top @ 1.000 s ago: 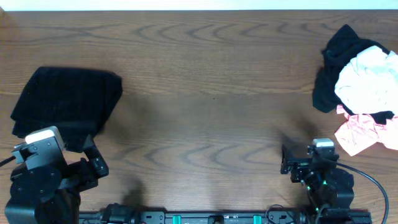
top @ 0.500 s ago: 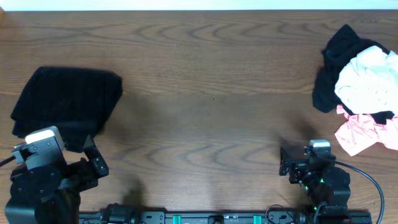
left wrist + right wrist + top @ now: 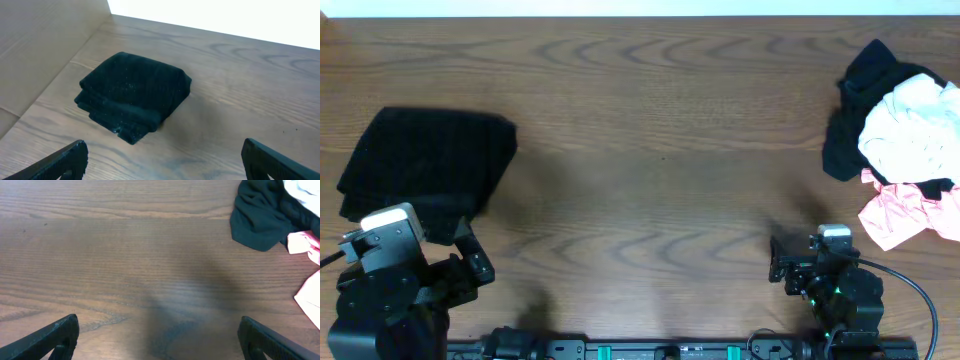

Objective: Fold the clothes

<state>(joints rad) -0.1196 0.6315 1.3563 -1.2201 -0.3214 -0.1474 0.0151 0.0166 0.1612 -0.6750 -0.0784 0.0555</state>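
View from overhead: large black garment (image 3: 425, 165) lies folded at the counter's left edge, finished I judge; unfolded heap (image 3: 900, 125) waits at its right edge. Left wrist: my left end effector (image 3: 162, 152) gapes empty beside the fold. Right wrist: my right end effector (image 3: 157, 327) gapes empty toward the heap, probably next.

Desk (image 3: 660, 150) centre: bare wood, a wide lane from side to side. Left: folded black garment (image 3: 425, 170) lies just ahead of the left gripper (image 3: 165, 167). Right edge: heap of crumpled black garment (image 3: 845, 120), white garment (image 3: 910, 125) and coral-pink garment (image 3: 898, 215), ahead-right of the right gripper (image 3: 160, 347), apart from it.
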